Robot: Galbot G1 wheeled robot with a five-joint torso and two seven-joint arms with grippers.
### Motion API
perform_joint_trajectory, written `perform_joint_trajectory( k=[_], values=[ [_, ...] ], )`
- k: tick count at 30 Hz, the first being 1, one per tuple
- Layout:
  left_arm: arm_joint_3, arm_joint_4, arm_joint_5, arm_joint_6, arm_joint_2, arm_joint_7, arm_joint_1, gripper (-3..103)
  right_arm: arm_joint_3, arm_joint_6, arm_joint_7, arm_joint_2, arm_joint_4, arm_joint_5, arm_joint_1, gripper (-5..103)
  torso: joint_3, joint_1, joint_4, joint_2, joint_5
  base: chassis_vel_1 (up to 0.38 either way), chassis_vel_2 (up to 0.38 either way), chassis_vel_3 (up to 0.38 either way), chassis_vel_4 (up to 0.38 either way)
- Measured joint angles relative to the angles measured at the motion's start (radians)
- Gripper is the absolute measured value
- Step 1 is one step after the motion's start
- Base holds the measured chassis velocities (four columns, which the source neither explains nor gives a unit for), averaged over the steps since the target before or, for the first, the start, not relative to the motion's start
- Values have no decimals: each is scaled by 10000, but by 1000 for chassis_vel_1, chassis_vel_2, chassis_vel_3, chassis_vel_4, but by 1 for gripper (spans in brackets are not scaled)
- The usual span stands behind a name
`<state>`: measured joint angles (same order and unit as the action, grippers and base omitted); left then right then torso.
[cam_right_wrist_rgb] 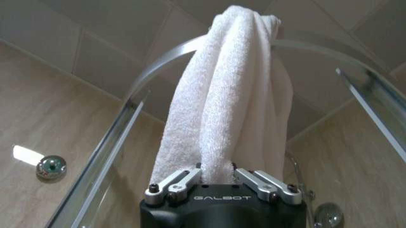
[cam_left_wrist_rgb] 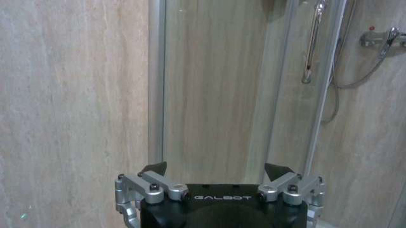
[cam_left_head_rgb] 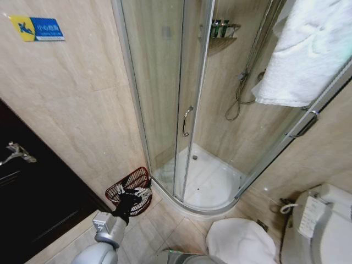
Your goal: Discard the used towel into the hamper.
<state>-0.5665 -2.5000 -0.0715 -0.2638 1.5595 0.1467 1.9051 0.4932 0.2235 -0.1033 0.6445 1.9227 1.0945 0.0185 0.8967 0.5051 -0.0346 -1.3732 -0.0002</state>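
**Op A:** My right gripper is clamped on the towel, draped over the shower rail at one o'clock.

**Op B:** Left gripper gapes, above the hamper at seven o'clock. I'd fear the towel snagging or slipping loose.

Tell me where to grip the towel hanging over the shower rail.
Grip the towel on its hanging bunched folds below the rail, coming from underneath. There the cloth hangs wide, with a fold that fits between the fingers. The right pincer is already shut on it there; the left pincer hangs open over the hamper.
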Motion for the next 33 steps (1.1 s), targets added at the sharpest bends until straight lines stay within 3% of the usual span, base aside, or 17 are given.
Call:
perform_joint_trajectory(
  k=[8, 14, 16, 20, 27, 30, 33],
  values=[
    [0, 0, 0, 0, 0, 0, 0, 100, 380, -135, 174, -277, 230, 22, 447, 9, 0, 0, -2, 0, -3, 0, 0, 0, 0],
    [0, 0, 0, 0, 1, 0, 0, 100, 2173, -1049, 444, -542, 1163, -348, 2998, 9, -1, 0, 3, -1, -4, 0, 0, 0, 0],
    [1, 0, 1, 0, 0, 1, 0, 100, 2827, -1550, 600, -306, 1578, -743, 4407, 9, 0, -2, 3, 0, 13, 0, 0, 0, 0],
    [0, 0, 0, 0, 0, 0, 1, 100, 3132, -1879, 512, -170, 1952, -961, 5147, 9, 0, -2, 0, -1, -6, 0, 0, 0, 0],
    [0, 0, 0, 0, -4, 0, 0, 100, 3424, -1883, 480, 151, 2237, -1298, 6027, 9, 0, 0, -3, -1, -4, 0, 0, 0, 0],
    [0, 0, 1, 0, -2, 0, 0, 100, 3884, -1879, 528, 547, 2559, -1621, 7190, 9, -1, 0, 0, -1, 0, 0, 0, 0, 0],
    [0, 0, 0, 0, -1, 0, 0, 100, 4354, -1916, 653, 1409, 3071, -2241, 9000, 9, -1, -1, 2, 0, 2, 0, 0, 0, 0]
  ],
)
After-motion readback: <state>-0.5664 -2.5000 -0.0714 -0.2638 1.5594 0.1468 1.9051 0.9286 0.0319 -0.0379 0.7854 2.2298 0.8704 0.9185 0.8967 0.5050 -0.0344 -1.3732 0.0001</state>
